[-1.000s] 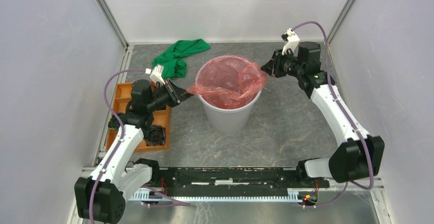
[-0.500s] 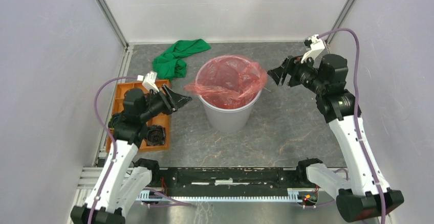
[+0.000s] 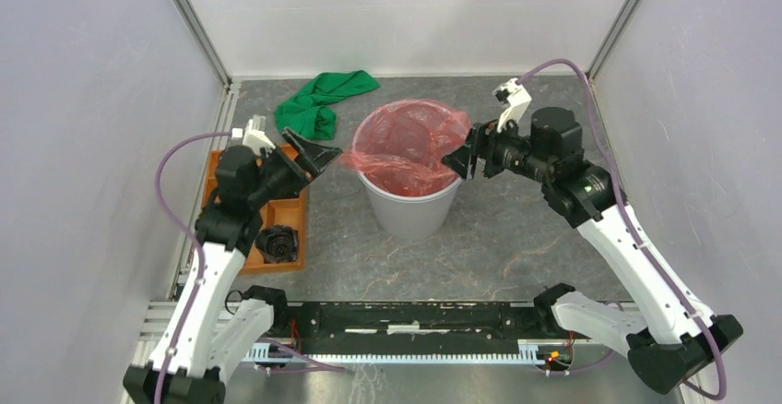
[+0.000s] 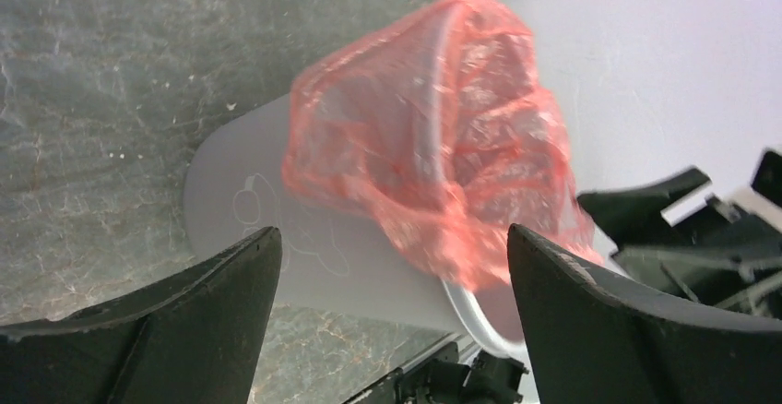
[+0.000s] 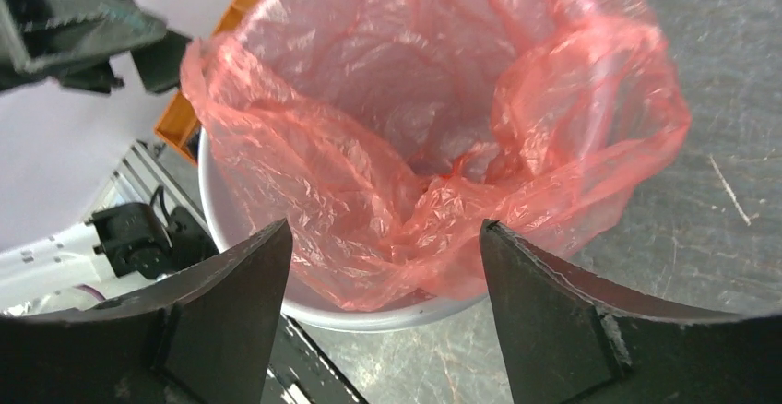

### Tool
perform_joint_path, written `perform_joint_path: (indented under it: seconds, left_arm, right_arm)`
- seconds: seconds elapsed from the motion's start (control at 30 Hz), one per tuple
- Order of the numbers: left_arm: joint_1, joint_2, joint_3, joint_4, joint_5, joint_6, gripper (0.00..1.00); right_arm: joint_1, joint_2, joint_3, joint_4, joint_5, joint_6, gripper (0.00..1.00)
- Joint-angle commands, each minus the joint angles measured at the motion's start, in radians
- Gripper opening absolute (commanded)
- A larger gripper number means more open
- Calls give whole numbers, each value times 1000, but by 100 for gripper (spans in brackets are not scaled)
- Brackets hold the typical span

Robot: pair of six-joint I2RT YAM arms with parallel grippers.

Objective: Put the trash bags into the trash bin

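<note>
The red trash bag sits opened inside the light-grey trash bin, and its wrinkled edge drapes over the rim on the left and the right. My left gripper hovers just left of the rim, open, with nothing between its fingers. In the left wrist view the bag and the bin lie beyond the open gripper. My right gripper is at the right rim, open and empty. The right wrist view looks down into the bag and the bin rim past the open gripper.
A green cloth lies crumpled behind the bin on the left. An orange compartment tray holding a black object stands by the left wall, under the left arm. Grey walls enclose three sides; a black rail runs along the front.
Both grippers were shut on the bag's edges and have opened and let go. The left one drew back a little to the left. The right one swung away, then returned to the rim.
</note>
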Motion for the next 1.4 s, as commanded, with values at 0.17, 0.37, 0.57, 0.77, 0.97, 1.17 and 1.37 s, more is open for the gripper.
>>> perform_joint_path:
  seconds: [0.17, 0.37, 0.57, 0.77, 0.97, 1.17, 1.37]
  left_arm:
    - [1, 155, 92, 57, 18, 26, 96]
    - [2, 176, 91, 44, 28, 83, 78]
    - [2, 195, 103, 46, 94, 126, 62]
    - [2, 195, 63, 96, 192, 80, 31]
    - [2, 112, 24, 43, 206, 98, 2]
    - [2, 20, -112, 130, 290, 17, 2]
    - [2, -18, -167, 81, 272, 54, 2]
  right_arm:
    - [119, 15, 49, -90, 247, -100, 77]
    - [132, -34, 7, -114, 246, -149, 45]
    - [133, -86, -33, -105, 141, -125, 20]
    - [132, -130, -70, -90, 96, -117, 1]
    - [133, -151, -103, -110, 41, -131, 0]
    - [131, -202, -206, -106, 57, -142, 0]
    - [132, -231, -269, -78, 123, -154, 0]
